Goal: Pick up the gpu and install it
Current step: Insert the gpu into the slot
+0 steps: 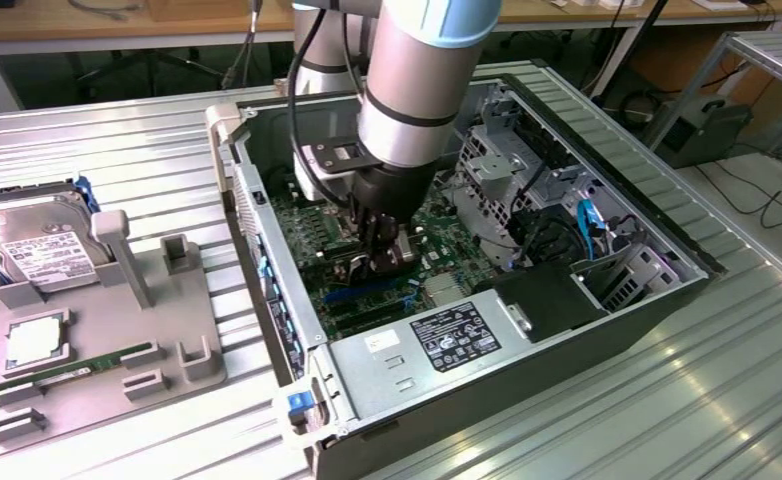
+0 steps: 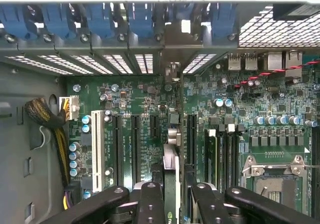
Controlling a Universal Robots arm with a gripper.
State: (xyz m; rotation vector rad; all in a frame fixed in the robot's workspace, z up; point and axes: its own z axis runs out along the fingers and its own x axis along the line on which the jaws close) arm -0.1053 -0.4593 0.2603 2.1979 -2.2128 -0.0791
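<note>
Gpu (image 2: 170, 184) held on edge, clamped between gripper (image 2: 172, 196) fingers, down inside open computer case (image 1: 631, 290), over green motherboard (image 2: 150, 134) slots.

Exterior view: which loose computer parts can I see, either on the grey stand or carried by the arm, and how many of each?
Hard drive: 1
Processor chip: 1
RAM stick: 1
gpu: 1, gripped in the jaws
Total: 4
</note>
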